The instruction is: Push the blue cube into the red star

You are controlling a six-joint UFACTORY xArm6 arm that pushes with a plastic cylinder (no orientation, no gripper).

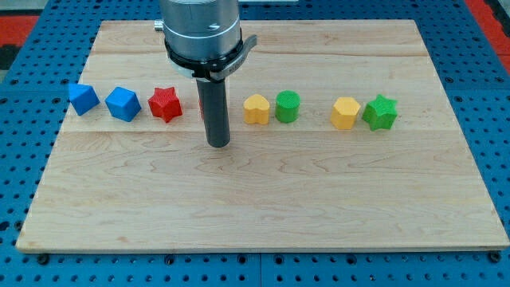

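Observation:
The blue cube (123, 104) sits at the view's left of the wooden board (263, 207), just left of the red star (165, 104), with a small gap between them. Another blue block (83, 98) lies further left. My tip (218, 144) rests on the board right of the red star and slightly below the row of blocks, touching none of them. A sliver of red shows just behind the rod; its shape is hidden.
Right of the rod stand a yellow block (256, 109) and a green cylinder (288, 106) side by side. Further right are a yellow block (345, 112) and a green star (380, 112), also side by side. Blue pegboard surrounds the board.

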